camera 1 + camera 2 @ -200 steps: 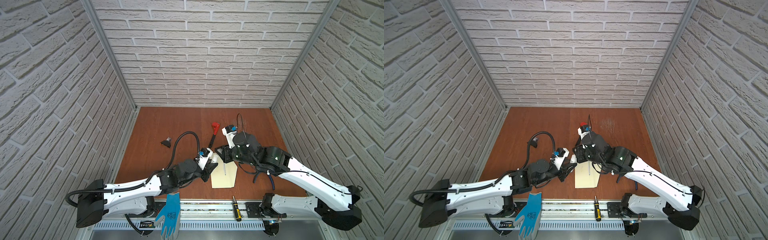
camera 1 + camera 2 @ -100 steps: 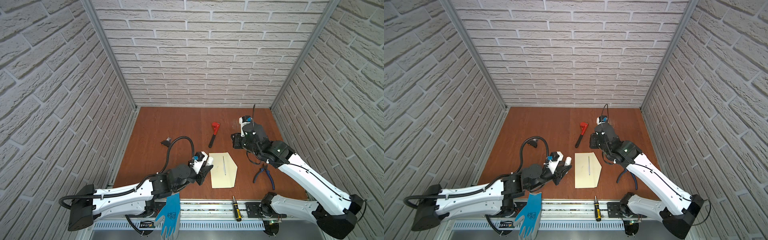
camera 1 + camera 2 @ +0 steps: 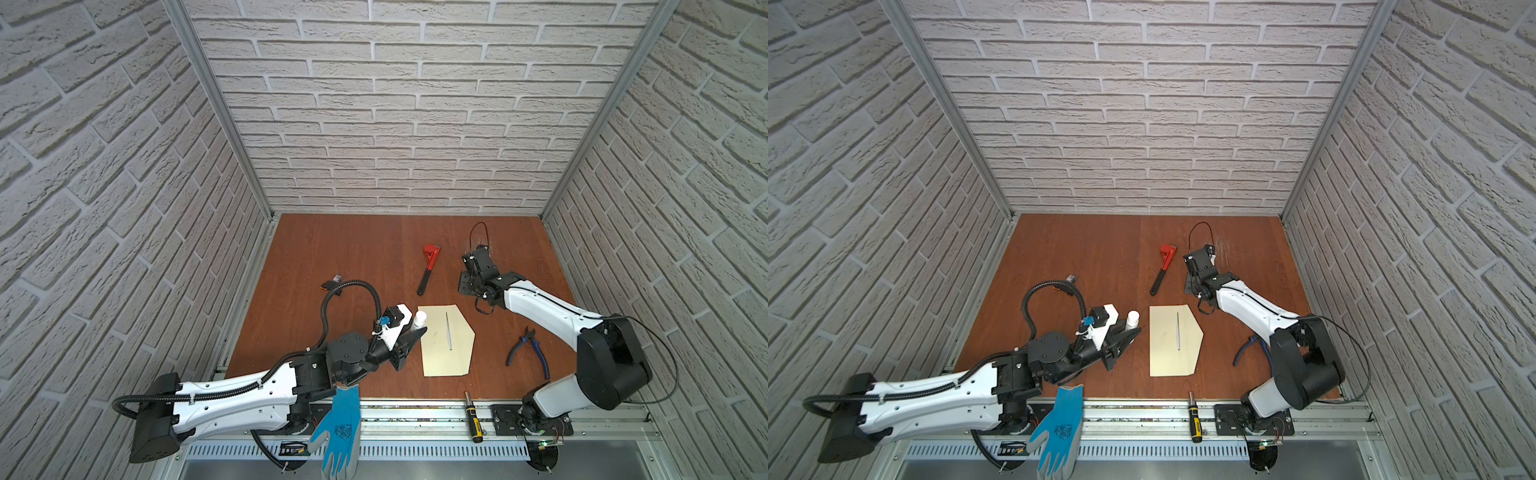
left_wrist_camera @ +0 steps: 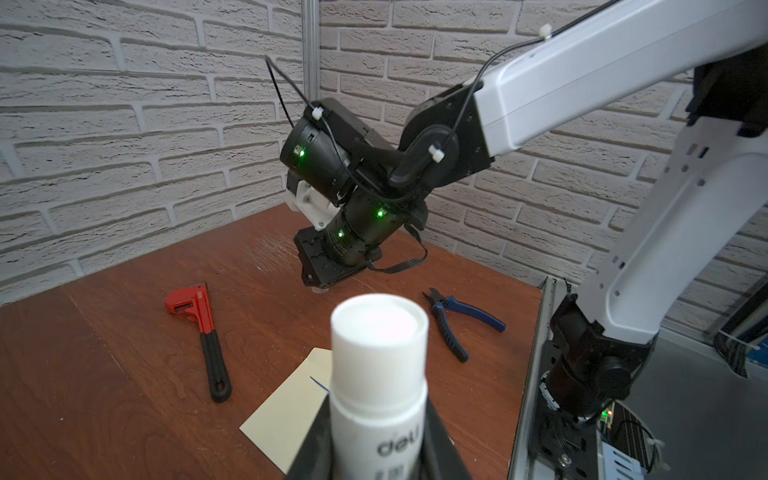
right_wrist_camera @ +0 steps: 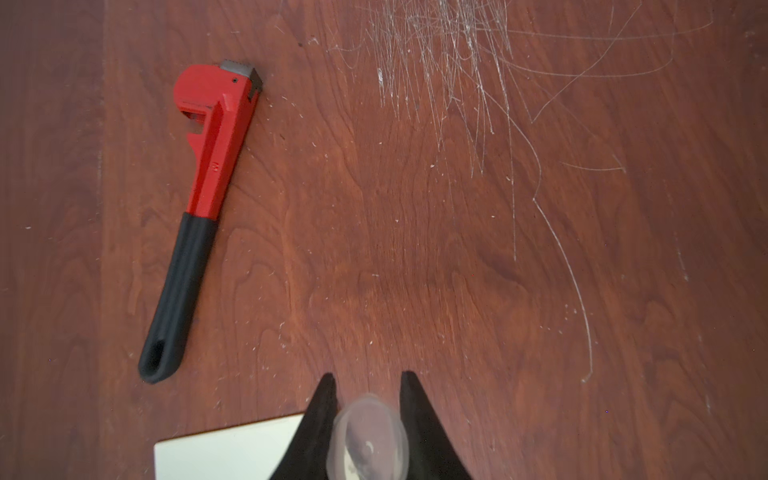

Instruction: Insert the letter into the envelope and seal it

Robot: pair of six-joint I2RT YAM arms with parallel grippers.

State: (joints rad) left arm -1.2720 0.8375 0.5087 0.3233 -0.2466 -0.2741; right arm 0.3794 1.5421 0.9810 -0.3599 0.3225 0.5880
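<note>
**Glue stick and its clear cap held apart over the table**

*Legible marks.* The white glue stick (image 4: 378, 374) bears dark lettering that reads "deli". The smaller lines beneath it are cut off by the frame. An embossed mark on the red pipe wrench (image 5: 216, 137) and a dark print on the blue glove (image 3: 338, 428) are too small to read.

*Edges and open room.* The envelope (image 3: 446, 340) lies flat on the wooden table (image 3: 332, 249), near the front edge, with its clipped corners toward the right arm. A thin bluish line runs along its middle. The letter cannot be made out as a separate sheet. The wrench lies behind the envelope and apart from it. Blue-handled pliers (image 3: 530, 349) lie to the envelope's right, and a screwdriver (image 3: 473, 417) rests on the front rail. Bare wood spans the back of the table and its left side. Fine scratches (image 5: 457, 62) mark the surface beyond the right gripper.

*Fingers.* On the left gripper (image 4: 378, 399), the black fingers (image 4: 311, 449) are clamped on both sides of the glue stick. The stick projects past their tips, near the envelope's left edge. On the right gripper (image 5: 368, 376), the fingers (image 5: 316, 424) stand narrowly apart and pinch a clear cap (image 5: 368, 436). This gripper points down at the table beside the envelope's far right corner, well apart from the left gripper.
</note>
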